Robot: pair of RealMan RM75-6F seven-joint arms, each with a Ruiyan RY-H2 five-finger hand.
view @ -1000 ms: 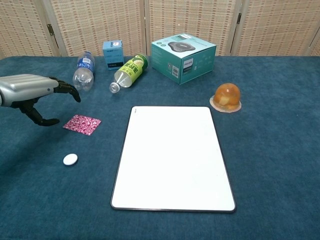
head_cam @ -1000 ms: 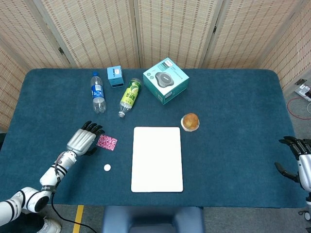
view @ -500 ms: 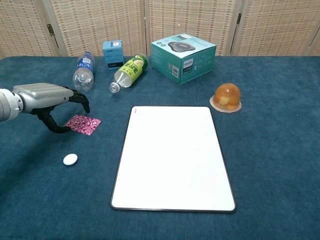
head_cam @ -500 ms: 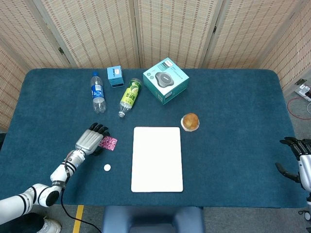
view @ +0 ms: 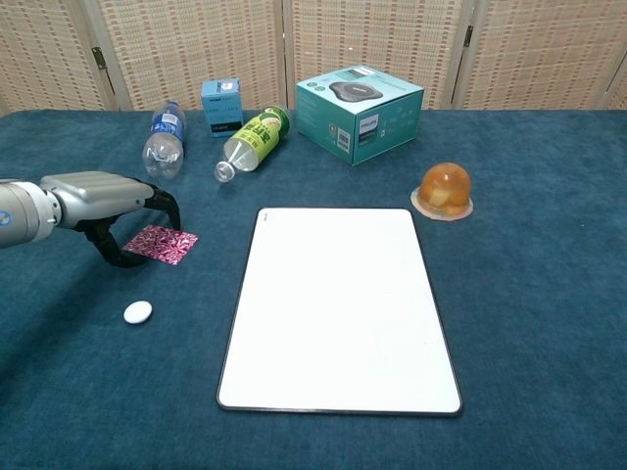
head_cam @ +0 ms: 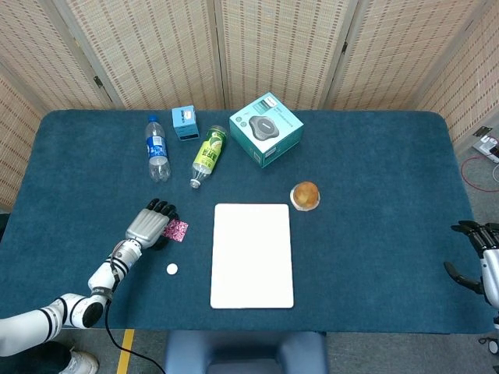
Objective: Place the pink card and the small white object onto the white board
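The pink card (view: 161,244) lies left of the white board (view: 338,306), its left edge overlapped by the left hand (view: 110,204), fingers curled; contact cannot be told. The small white object (view: 137,312) lies nearer. The right hand (head_cam: 477,253) is seen at the right edge, fingers apart.

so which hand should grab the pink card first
Left. The left hand is already at the pink card, fingers arched over its edge. The right hand sits at the table's far right edge, beyond the white board.
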